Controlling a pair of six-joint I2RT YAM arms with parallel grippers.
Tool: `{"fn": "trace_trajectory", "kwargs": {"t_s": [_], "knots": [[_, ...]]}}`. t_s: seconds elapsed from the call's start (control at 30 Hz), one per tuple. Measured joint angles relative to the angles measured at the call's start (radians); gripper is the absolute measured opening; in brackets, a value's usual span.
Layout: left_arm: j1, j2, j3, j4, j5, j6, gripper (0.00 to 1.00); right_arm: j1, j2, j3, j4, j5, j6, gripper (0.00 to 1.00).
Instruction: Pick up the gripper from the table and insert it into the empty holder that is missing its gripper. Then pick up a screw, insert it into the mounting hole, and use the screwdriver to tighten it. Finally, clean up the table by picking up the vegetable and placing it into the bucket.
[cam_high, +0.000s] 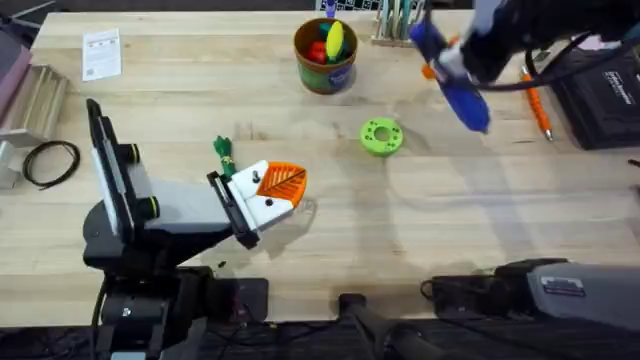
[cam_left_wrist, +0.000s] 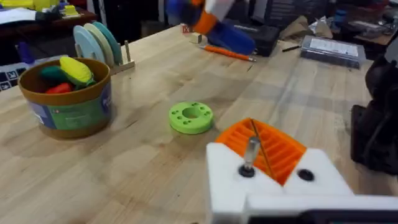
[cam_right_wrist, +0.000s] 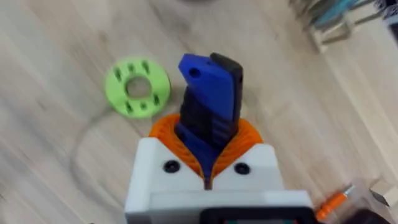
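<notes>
Gripping the screwdriver (cam_high: 455, 80) at its blue body, the right gripper (cam_right_wrist: 208, 163) pinches it aloft at two o'clock over the table. It looks chunky, rigid and top-heavy; a mid-body hold suits it. The left gripper is closed.

The right gripper (cam_high: 452, 58) and the screwdriver (cam_high: 452, 72) it carries are blurred overhead, and its bit cannot be made out. In the right wrist view the orange pads (cam_right_wrist: 239, 140) hide the screwdriver's lower body. The left arm covers the vegetable's (cam_high: 222, 152) lower end overhead.
</notes>
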Motion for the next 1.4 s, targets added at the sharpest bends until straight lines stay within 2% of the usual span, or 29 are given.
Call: {"fn": "trace_trajectory", "kwargs": {"t_s": [0.1, 0.23, 0.47, 0.6, 0.63, 0.8, 0.83, 0.97, 1.0, 1.03, 1.1, 1.2, 1.27, 1.4], "knots": [[0.000, 0.000, 0.000, 0.000, 0.000, 0.000, 0.004, -0.019, 0.079, 0.000, -0.058, 0.086, -0.128, 0.020], [0.000, 0.000, 0.000, 0.000, 0.000, 0.000, 0.004, -0.030, 0.194, 0.000, -0.068, 0.199, -0.216, 0.020], [0.000, 0.000, 0.000, 0.000, -0.001, 0.000, 0.004, -0.032, 0.407, 0.000, 0.023, 0.336, -0.280, 0.020], [0.000, 0.000, 0.000, 0.000, -0.001, 0.000, 0.004, -0.032, 0.449, 0.002, 0.028, 0.366, -0.290, 0.024], [0.000, 0.000, 0.000, 0.000, -0.001, 0.000, 0.004, -0.032, 0.449, 0.002, 0.030, 0.369, -0.288, 0.114], [0.000, 0.000, 0.000, 0.000, -0.001, 0.000, 0.004, -0.032, 0.426, 0.006, 0.077, 0.387, -0.257, 0.835], [0.000, 0.000, 0.000, 0.000, -0.001, 0.000, 0.004, -0.032, 0.420, 0.006, 0.100, 0.383, -0.229, 0.944], [0.000, 0.000, 0.000, 0.000, -0.001, 0.000, 0.004, -0.032, 0.376, 0.006, 0.128, 0.369, -0.099, 0.979], [0.000, 0.000, 0.000, 0.000, -0.001, 0.003, 0.064, -0.032, 0.355, 0.006, 0.127, 0.364, -0.067, 0.980], [0.000, 0.000, 0.000, 0.000, -0.001, 0.004, 0.187, -0.032, 0.329, 0.006, 0.128, 0.362, -0.030, 0.981], [0.000, 0.000, 0.000, 0.000, -0.001, 0.004, 0.525, -0.032, 0.272, 0.006, 0.127, 0.350, 0.048, 0.982], [0.000, 0.000, 0.000, 0.000, -0.001, 0.000, 0.948, -0.032, 0.175, 0.006, 0.127, 0.321, 0.182, 0.991], [0.000, 0.000, 0.000, 0.000, -0.001, 0.000, 0.983, -0.032, 0.109, 0.006, 0.122, 0.296, 0.273, 0.991], [0.000, 0.000, -0.003, 0.031, -0.024, -0.002, 0.985, -0.032, -0.007, 0.006, 0.118, 0.260, 0.437, 0.991]]}}
